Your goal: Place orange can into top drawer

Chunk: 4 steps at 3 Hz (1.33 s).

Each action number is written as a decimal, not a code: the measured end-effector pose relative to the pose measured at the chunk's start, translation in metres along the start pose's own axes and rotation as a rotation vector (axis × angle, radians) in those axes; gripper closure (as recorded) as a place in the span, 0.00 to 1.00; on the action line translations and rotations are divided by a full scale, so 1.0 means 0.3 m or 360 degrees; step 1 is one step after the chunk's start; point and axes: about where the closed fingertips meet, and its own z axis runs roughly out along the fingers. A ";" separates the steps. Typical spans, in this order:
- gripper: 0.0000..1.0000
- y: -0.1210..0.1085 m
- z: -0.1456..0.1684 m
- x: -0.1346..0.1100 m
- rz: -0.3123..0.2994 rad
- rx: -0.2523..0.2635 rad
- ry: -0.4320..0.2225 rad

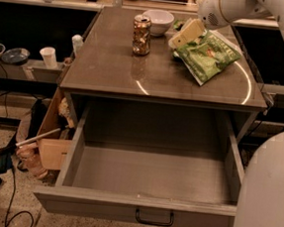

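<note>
My tool (pixel 179 38) hangs near the desk's (pixel 116 68) far right corner; I cannot tell its grip. Orange can (pixel 141 34) by the white bowl, label unreadable.

Lighting: dim, warm, from overhead.
Glare: 2 curved bright arcs on the tabletop (pixel 111 68), 1 near the front edge, 1 near the right edge.
Highlights: orange can (pixel 141 34) rim; white arm (pixel 231 6) washed out.
Shadow: deep under the front edge, darkening the top drawer (pixel 151 176) rear.
Gripper (pixel 181 38): pale, lit, toward the back-right corner.
</note>
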 end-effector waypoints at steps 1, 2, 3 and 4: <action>0.00 0.045 0.030 -0.033 -0.0001 -0.0066 -0.0040; 0.00 0.087 0.067 -0.081 -0.0040 -0.0122 -0.0069; 0.00 0.118 0.103 -0.128 -0.0093 -0.0153 -0.0073; 0.00 0.118 0.109 -0.121 -0.0083 -0.0157 -0.0069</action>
